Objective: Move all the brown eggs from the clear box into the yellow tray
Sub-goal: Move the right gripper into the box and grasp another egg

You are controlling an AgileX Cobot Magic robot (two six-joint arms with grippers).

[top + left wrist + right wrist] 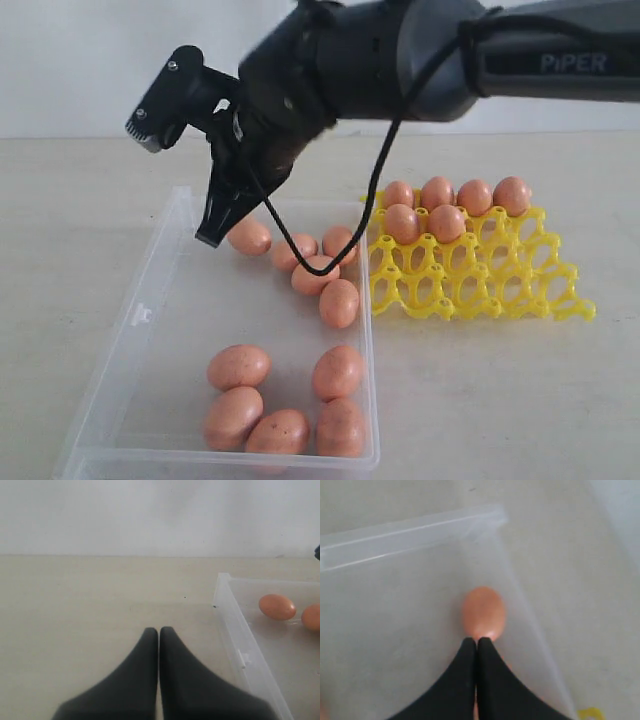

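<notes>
The right tool [212, 235] hangs over the far end of the clear box [190, 320]. Its jaws are pressed together on nothing, and one egg [483, 611] lies just past the tips at about 3 o'clock. Shut like this it cannot take an egg, so it likely has to open first. Ten brown eggs [238, 367] lie loose in the box. Six more fill the yellow tray [470, 280] from its 12 o'clock edge. The tray sits at the box's 2 o'clock. The left tool [159, 630], also shut and empty, rests over the bare counter [480, 400] beside the box, probably to leave room.
</notes>
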